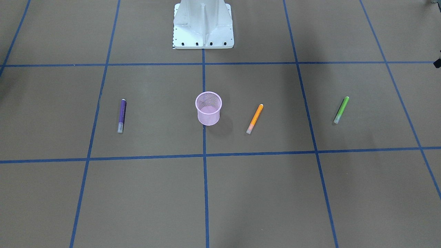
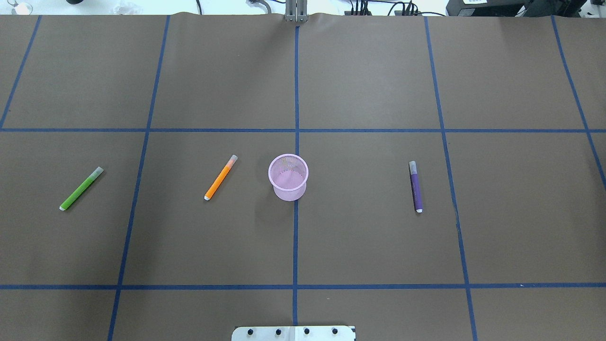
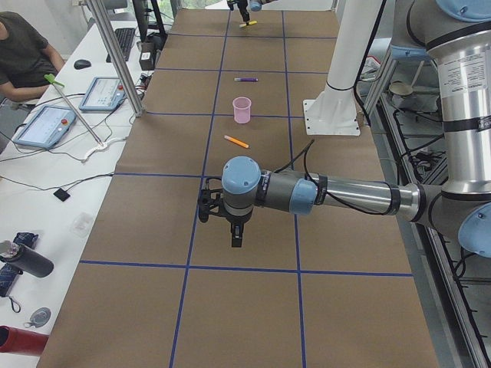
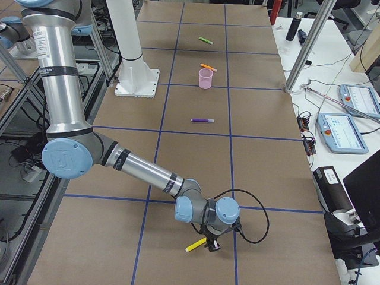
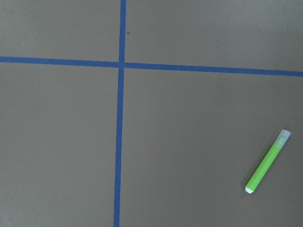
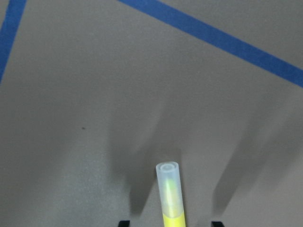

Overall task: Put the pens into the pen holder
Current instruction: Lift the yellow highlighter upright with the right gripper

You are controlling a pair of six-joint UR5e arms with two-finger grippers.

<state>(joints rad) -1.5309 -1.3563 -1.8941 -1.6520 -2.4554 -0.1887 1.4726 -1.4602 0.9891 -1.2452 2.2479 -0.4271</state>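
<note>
The pink mesh pen holder [image 2: 288, 176] stands upright at the table's middle [image 1: 208, 108]. The orange pen [image 2: 220, 177] lies to its left and the green pen [image 2: 81, 188] farther left. The purple pen [image 2: 416, 186] lies to its right. The yellow pen [image 6: 169, 194] lies between the fingertips of my right gripper [image 6: 170, 222], whose jaws stand wide apart on either side of it, at the table's right end [image 4: 212, 244]. My left gripper [image 3: 236, 230] hangs over the table's left end, and I cannot tell if it is open. Its wrist view shows the green pen [image 5: 267, 161].
The white robot base [image 1: 203, 26] stands at the table's near edge. Blue tape lines cross the brown table cover [image 2: 360, 237]. A person and control tablets [image 3: 46, 123] are along the far side, with metal posts [image 4: 303, 53] at that edge.
</note>
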